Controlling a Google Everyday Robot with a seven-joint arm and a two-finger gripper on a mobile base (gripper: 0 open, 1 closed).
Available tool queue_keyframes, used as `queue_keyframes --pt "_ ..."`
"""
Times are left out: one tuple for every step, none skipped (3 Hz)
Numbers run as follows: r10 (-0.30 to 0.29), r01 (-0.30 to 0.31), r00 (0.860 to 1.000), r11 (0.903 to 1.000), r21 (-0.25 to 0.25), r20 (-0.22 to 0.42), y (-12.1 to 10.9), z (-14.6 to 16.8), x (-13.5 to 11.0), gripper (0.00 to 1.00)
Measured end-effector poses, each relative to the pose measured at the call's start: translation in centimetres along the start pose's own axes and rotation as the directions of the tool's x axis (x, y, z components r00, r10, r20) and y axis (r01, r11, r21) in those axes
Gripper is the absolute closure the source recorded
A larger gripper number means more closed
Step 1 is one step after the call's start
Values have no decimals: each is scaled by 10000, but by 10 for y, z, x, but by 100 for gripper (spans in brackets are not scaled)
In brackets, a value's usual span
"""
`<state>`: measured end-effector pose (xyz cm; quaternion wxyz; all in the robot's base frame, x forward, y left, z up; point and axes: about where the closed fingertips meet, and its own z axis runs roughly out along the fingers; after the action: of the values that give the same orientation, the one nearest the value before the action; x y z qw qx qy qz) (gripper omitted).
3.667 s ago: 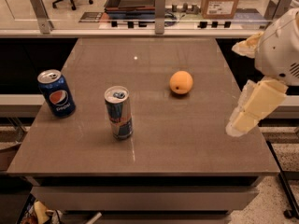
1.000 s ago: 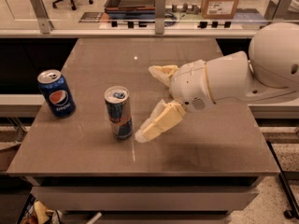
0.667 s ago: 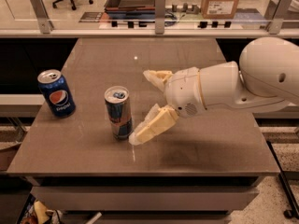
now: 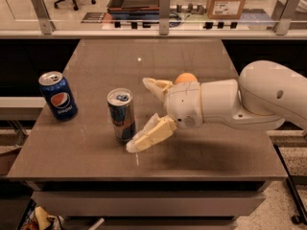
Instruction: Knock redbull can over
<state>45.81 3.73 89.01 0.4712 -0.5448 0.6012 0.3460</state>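
The redbull can (image 4: 121,115), slim, blue and silver with a silver top, stands upright on the brown table (image 4: 201,152), left of centre. My gripper (image 4: 140,115) reaches in from the right at can height and is open. Its near finger (image 4: 149,135) has its tip right at the can's lower right side; its far finger (image 4: 156,86) is behind and to the right of the can. The white arm stretches across the table's right half.
A wider dark-blue Pepsi can (image 4: 57,96) stands upright near the table's left edge. An orange (image 4: 186,78) lies behind the gripper's wrist, partly hidden. Metal posts and a glass barrier run along the far side of the table.
The arm has swept in from the table's right side to the left. The open gripper has closed in on the redbull can. The can still stands upright in the same spot.
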Motion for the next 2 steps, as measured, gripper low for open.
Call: queue_keyframes --pt "-41 44 9978 10000 -43 660 1 6 -3 0" --pt "-83 90 9909 9999 -47 1344 2 11 -5 0"
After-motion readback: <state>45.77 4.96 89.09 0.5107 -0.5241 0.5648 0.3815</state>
